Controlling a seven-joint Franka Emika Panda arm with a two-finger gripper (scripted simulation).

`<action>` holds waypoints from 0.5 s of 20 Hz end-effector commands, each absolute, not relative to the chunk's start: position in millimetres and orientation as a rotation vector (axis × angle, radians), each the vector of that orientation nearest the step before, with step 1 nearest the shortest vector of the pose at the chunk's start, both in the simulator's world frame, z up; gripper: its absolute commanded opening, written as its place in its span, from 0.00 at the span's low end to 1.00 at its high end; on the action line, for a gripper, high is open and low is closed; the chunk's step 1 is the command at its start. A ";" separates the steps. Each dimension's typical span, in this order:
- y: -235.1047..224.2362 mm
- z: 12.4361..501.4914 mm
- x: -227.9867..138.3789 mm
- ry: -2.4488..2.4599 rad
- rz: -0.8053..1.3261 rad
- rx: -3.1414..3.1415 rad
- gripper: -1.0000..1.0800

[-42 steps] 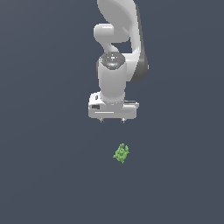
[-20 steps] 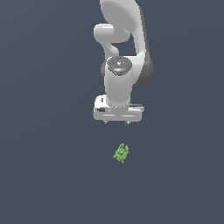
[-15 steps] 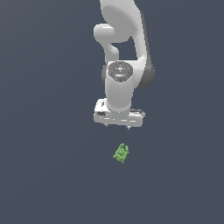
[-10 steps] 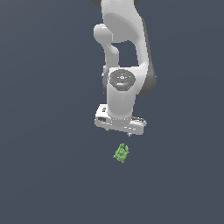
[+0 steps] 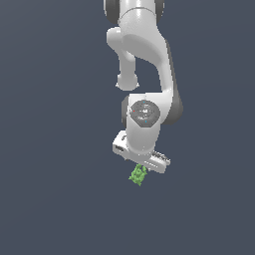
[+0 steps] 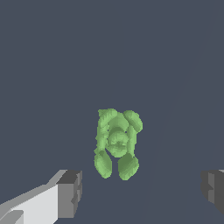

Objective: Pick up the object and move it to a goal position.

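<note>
Since two seconds ago the arm point(image 5: 144, 64) has dropped lower in the exterior view, and its wrist has turned, so the white gripper point(image 5: 140, 167) now sits just above the object point(image 5: 138, 175) rather than well apart from it. That green lumpy object lies slightly below the centre of the exterior view, on the plain dark grey ground point(image 5: 55, 199), and appears not to have shifted. Its upper edge is partly overlapped by the gripper's body. In the wrist view the object point(image 6: 117, 142) fills the middle of the frame. One grey fingertip point(image 6: 70, 193) stands at the lower left corner and the other at the lower right edge, with a wide gap between them. The jaws are spread apart and grasp nothing; neither fingertip touches the object.
</note>
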State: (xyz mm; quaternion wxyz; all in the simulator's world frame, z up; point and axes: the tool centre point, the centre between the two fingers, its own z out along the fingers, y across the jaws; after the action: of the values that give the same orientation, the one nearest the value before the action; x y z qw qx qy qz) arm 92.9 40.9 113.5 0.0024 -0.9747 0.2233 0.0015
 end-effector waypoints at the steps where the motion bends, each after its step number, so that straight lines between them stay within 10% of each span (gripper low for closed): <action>1: 43.2 107.9 100.1 0.761 0.002 -3.045 0.96; 10: 47.4 98.1 110.7 0.857 0.000 -3.022 0.96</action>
State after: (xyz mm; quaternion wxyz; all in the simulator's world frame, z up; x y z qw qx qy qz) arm 109.6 47.2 98.6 0.0001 -0.9630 0.2697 0.0004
